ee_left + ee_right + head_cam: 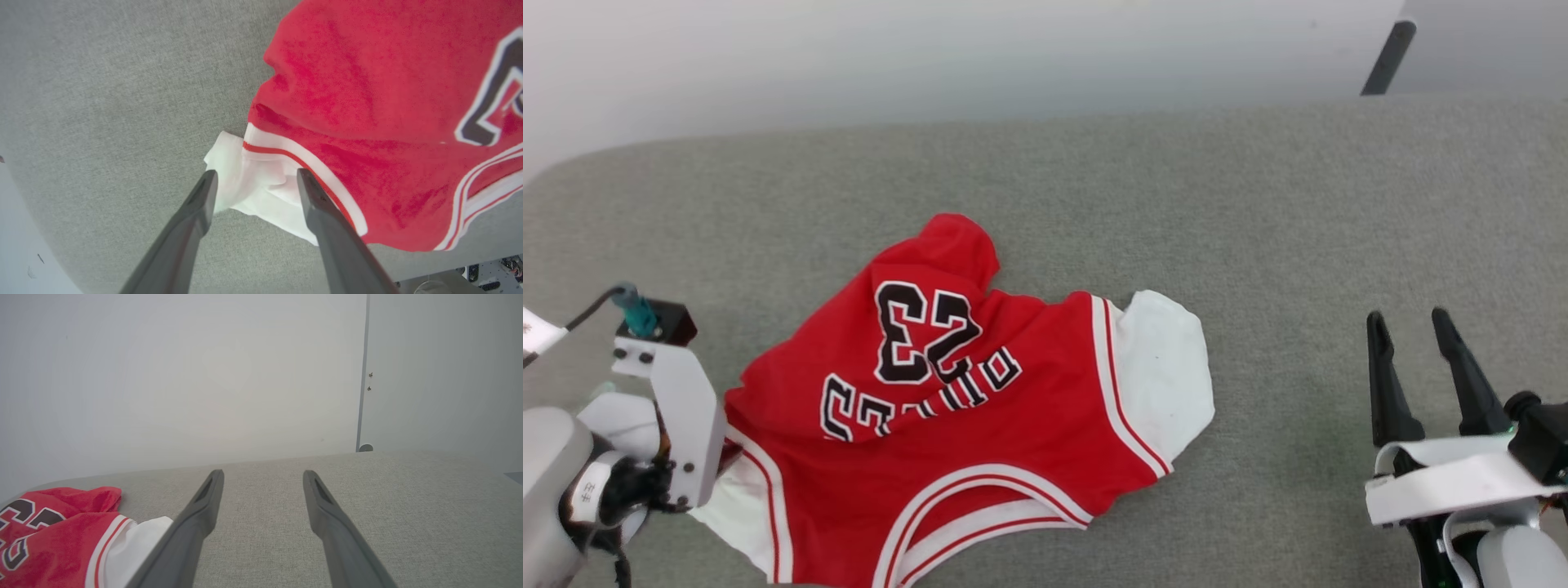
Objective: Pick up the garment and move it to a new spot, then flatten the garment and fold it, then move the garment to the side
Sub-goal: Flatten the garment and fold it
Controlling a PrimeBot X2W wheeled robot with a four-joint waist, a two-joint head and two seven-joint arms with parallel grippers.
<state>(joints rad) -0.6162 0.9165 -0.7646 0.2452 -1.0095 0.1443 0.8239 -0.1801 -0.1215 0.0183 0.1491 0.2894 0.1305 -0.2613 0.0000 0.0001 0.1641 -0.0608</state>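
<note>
so starting at the left side of the grey fabric-covered worktop [1258,204]: the left gripper [256,173] is down at the near left part, and in the left wrist view its two dark fingers [192,216] are spread wide, released, not pinching anything. a rumpled white sleeve [261,188] lies on the cloth right between the two tips, and i can't tell if either finger actually touches it. that sleeve belongs to the big red jersey-style shirt with white short sleeves, red-white striped trim and a black white-outlined "23" [1029,408]. it lies crumpled on the near left half of the worktop, with its striped neck trim toward the near edge and running off the bottom of the head view. the number and lettering read upside down from the head camera, and the red body is bunched into a hump pointing toward the far edge. its other white sleeve [1168,376] sticks out on the right, lying flat on the grey fabric. further right, well apart from the shirt, the right gripper [1407,318] sits over the near right part of the worktop, fingers pointing at the far edge, also spread open with just bare grey surface between them. a pale wall [931,57] stands behind the far edge, with a dark slanted bar [1387,57] up by the far right.
</note>
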